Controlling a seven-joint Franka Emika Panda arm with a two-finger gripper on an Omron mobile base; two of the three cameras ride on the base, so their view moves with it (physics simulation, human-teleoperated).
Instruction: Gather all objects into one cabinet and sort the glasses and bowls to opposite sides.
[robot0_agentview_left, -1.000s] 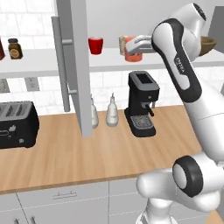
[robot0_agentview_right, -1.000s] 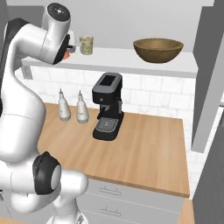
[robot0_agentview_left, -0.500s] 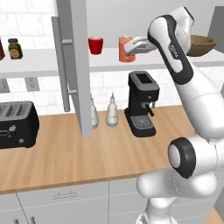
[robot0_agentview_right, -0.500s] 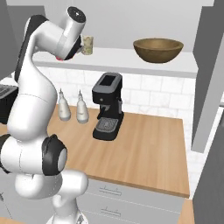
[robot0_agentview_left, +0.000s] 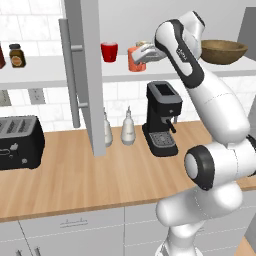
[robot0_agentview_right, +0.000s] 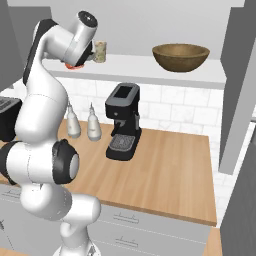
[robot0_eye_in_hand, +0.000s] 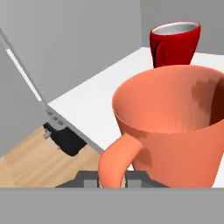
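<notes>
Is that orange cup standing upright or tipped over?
Upright. The salmon-orange cup sits on the white shelf with its open mouth facing up; the gripper is at its handle.

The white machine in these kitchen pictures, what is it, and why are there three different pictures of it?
It is a robot arm on a base, drawn by a computer. Two cameras ride behind it, one on each side, so you see the same kitchen twice. The third sits on its hand and looks along the fingers.

On the white cabinet shelf stand a red cup, a salmon-orange cup, a pale beige cup and a wooden bowl. On the counter below are a coffee machine, two white bottles and a toaster.

The hand is at the orange cup, its handle between the fingers; whether they grip it is unclear.
</notes>
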